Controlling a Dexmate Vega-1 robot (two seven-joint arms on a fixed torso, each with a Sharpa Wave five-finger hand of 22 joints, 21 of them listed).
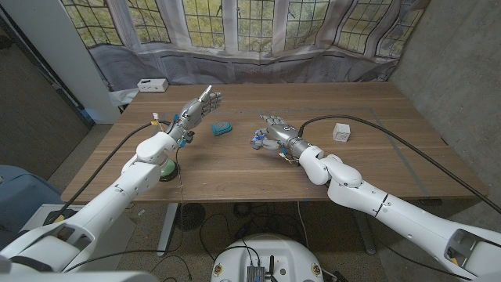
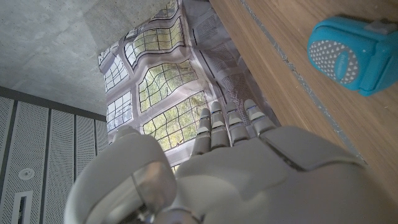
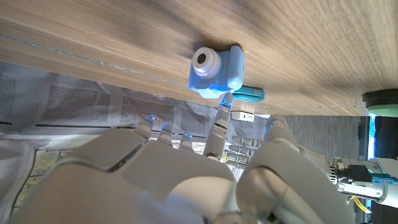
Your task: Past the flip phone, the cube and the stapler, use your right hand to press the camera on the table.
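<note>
Head view, logged left to right. A green round object (image 1: 166, 169) lies by the left forearm at the bench (image 1: 235, 168) near edge, about 8 o'clock from bench centre; it is partly hidden and cannot be identified. A white box (image 1: 152, 84) rests at the far left corner, 10 o'clock.

Left robot hand (image 1: 200, 104) is raised above the bench at about 11 o'clock, fingers straight and apart, holding nothing. Just beside it, toward 3 o'clock of that hand, lies a teal flip phone (image 1: 222, 128); the left wrist view shows the same blue item (image 2: 353, 55) on the wood, apart from the fingers (image 2: 219, 127).

Near bench centre sits the small blue camera (image 1: 257, 139). Right robot hand (image 1: 276, 130) is just beside it, fingers extended and spread, nothing grasped. Right wrist view: camera (image 3: 217, 69) with its round lens facing the wrist, one fingertip (image 3: 226, 101) at the camera's edge; actual contact cannot be told.

White cube (image 1: 341, 131) stands at 3 o'clock, well apart from the hand.
</note>
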